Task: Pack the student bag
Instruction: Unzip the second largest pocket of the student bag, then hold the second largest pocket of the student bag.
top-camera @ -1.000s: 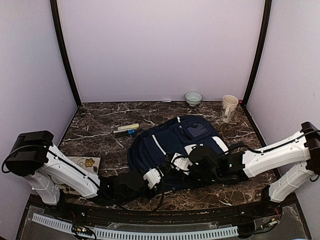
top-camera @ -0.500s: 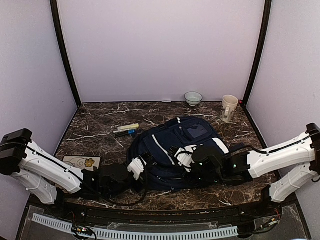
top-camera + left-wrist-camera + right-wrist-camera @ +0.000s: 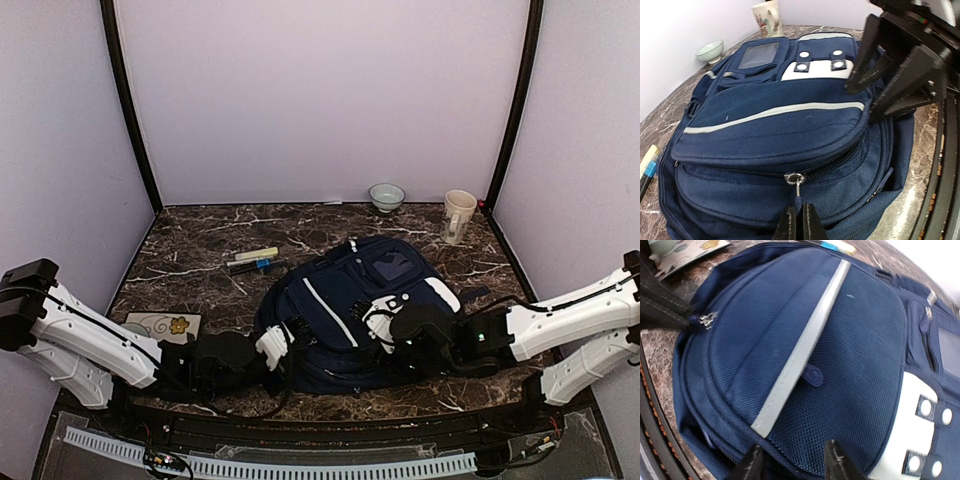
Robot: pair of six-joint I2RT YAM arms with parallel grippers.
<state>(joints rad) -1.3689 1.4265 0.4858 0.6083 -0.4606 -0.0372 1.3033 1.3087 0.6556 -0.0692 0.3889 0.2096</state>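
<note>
Left arm lies low along the near edge of the table [image 3: 190, 250], forearm stretched rightward. The left gripper [image 3: 796, 221] sits at the near-left side of the student bag [image 3: 345, 290], fingers pressed together. They appear to pinch the zipper pull [image 3: 797, 186] hanging from the slider, though the contact is cut off at the wrist view's lower edge. Right arm reaches in low from the right. The right gripper [image 3: 792, 462] hovers over the bag's near part, fingers parted, holding nothing. Bag lies flat, front up, mid-table. It is navy fabric with pale stripes, a white patch with dark-edged snaps and front pockets.
</note>
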